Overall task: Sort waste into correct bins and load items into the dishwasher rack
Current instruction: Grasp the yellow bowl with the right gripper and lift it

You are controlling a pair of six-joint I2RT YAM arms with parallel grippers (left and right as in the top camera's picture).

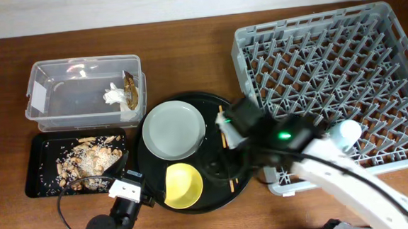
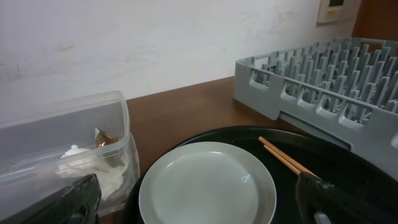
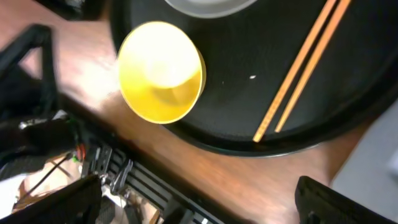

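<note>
The pale grey plate point(image 1: 174, 129), the yellow bowl point(image 1: 183, 185) and the wooden chopsticks point(image 1: 231, 180) lie on a big round black tray point(image 1: 210, 103). My right gripper point(image 1: 237, 127) hangs open and empty above the tray's right side, over the chopsticks point(image 3: 298, 68) and beside the bowl point(image 3: 160, 71). My left gripper point(image 1: 134, 184) is open and empty at the tray's front left, facing the plate point(image 2: 208, 186). White tissue point(image 1: 114, 96) and a brown wrapper point(image 1: 131, 90) lie in the clear tub point(image 1: 48, 113). Food scraps point(image 1: 90, 160) fill the shallow black tray point(image 1: 34, 174). A light blue cup point(image 1: 347, 130) lies in the grey rack point(image 1: 329, 64). The pink cup is out of view.
The rack's near wall point(image 2: 311, 99) stands just right of the round tray. The table's front edge and the arm mounts point(image 3: 124, 180) lie below the bowl. My right arm point(image 1: 350, 180) crosses the rack's front left corner.
</note>
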